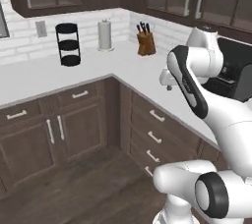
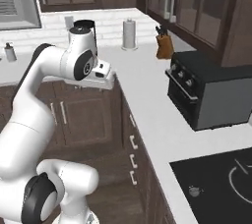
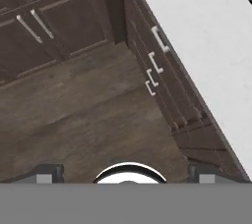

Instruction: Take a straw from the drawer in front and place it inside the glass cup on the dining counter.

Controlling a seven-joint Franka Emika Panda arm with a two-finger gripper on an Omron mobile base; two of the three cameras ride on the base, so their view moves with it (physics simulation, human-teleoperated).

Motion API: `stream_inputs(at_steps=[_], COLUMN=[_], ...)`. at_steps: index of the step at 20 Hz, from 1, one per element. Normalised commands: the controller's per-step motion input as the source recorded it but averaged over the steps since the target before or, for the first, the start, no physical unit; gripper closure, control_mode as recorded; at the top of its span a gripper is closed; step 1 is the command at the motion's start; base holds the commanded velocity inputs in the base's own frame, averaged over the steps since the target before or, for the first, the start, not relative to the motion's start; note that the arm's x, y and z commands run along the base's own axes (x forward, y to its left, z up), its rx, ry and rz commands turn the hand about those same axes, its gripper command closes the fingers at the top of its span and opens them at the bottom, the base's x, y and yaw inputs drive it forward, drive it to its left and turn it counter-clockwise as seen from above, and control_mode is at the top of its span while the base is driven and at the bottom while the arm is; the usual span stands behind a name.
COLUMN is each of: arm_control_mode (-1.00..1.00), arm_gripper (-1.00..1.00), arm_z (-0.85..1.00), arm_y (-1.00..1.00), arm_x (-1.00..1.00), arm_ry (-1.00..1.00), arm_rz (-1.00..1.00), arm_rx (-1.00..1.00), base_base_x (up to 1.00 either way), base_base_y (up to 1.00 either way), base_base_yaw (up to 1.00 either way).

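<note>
The claw (image 3: 126, 179) hung released and empty above the wood floor (image 3: 83, 115), beside the white desk (image 3: 206, 36); the top drawer (image 3: 158, 39) of the stack under that desk was closed

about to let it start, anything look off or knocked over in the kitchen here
Nothing stands out. The drawers are all shut, the paper towel roll, knife block and black tiered rack stand upright on the white counter, and the gripper is open and empty above the floor.
</note>
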Motion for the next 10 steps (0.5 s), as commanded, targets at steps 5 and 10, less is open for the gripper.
stream_inputs(at_steps=[5, 10], arm_control_mode=[1.00, 1.00], arm_gripper=[-1.00, -1.00], arm_z=[0.00, 0.00], arm_y=[0.00, 0.00], arm_x=[0.00, 0.00], arm_ry=[0.00, 0.00], arm_rz=[0.00, 0.00], arm_rx=[0.00, 0.00], base_base_x=[-0.16, -0.40], base_base_y=[-0.63, -0.56], base_base_yaw=[0.56, 0.43])
